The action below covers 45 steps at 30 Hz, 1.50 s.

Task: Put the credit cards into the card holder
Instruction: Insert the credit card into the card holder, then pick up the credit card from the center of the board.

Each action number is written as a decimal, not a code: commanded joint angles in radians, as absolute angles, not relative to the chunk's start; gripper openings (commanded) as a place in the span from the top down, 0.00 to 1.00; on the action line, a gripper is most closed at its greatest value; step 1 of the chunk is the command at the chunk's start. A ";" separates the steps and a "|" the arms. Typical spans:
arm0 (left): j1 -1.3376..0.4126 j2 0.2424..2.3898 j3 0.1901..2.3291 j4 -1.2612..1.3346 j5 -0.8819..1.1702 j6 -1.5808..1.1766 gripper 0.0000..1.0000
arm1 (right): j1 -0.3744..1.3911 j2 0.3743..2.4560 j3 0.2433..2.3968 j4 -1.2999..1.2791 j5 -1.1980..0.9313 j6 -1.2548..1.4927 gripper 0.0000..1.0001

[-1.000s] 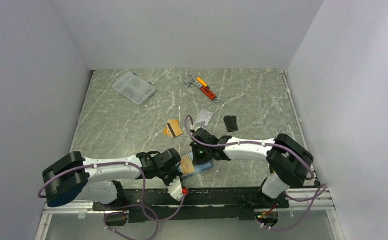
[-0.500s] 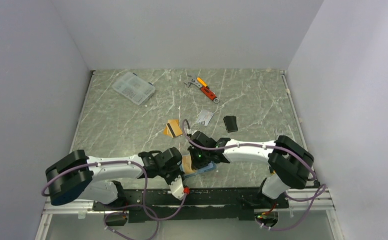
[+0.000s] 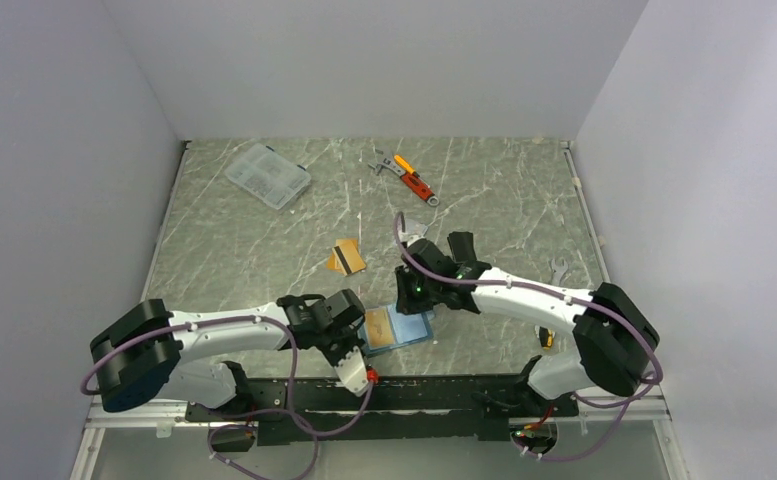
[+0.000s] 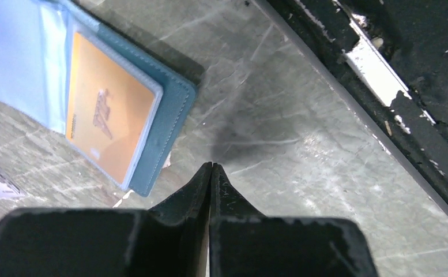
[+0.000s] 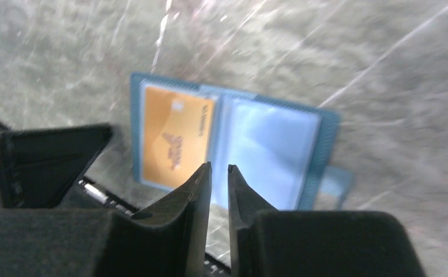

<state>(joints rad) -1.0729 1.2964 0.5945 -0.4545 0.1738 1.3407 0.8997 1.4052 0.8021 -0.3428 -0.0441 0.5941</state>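
The card holder (image 5: 273,144) lies open and flat on the surface (image 3: 244,260), close to the near edge between the 2 arms. 1 orange card (image 5: 175,138) sits in its left pocket behind the clear window. The right pocket looks empty.

A 2nd orange card (image 3: 346,258), dark stripe up, lies loose on the surface, apart from the holder on its far side. The silver-grey card is partly visible beyond the right gripper; the right arm is covering some of it.

The left gripper (image 4: 211,167) hangs just beside the holder's near corner, its jaws pressed together with nothing between them. The right gripper (image 5: 218,168) hovers above the holder's far edge. Its jaws show a narrow gap and hold nothing.

By my reading, the task is partly done: 1 card is in, at least 1 is left to fetch and slide into a free pocket.
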 commanded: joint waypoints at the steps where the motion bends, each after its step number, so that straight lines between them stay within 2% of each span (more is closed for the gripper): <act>1: -1.071 1.274 0.695 -0.572 0.158 1.278 0.91 | 0.833 1.394 0.860 -0.380 0.018 0.528 0.72; 3: -1.070 1.276 0.739 -0.616 0.134 1.231 0.89 | 0.805 1.399 0.883 -0.393 0.058 0.511 0.64; 8: -1.026 1.279 0.888 -0.758 0.114 1.075 0.85 | 0.700 1.412 0.938 -0.400 0.103 0.475 0.57; 13: -0.868 1.383 1.142 -0.875 0.158 0.791 0.80 | 0.544 1.450 1.009 -0.367 0.058 0.433 0.43; 19: -0.664 1.660 1.574 -0.995 0.334 0.467 0.76 | 0.368 1.609 1.140 -0.313 -0.036 0.441 0.41; 23: -0.566 1.823 1.749 -0.956 0.498 0.329 0.76 | 0.350 1.744 1.247 -0.250 -0.031 0.461 0.40; 31: -0.516 1.879 1.714 -0.749 0.577 0.244 0.76 | 0.363 2.051 1.552 -0.296 -0.002 0.450 0.39; 40: -0.494 1.819 1.644 -0.784 0.604 0.292 0.77 | 0.435 2.259 1.792 -0.401 0.129 0.394 0.38; 45: -0.459 1.778 1.662 -0.897 0.624 0.364 0.77 | 0.484 2.277 1.810 -0.469 0.249 0.397 0.38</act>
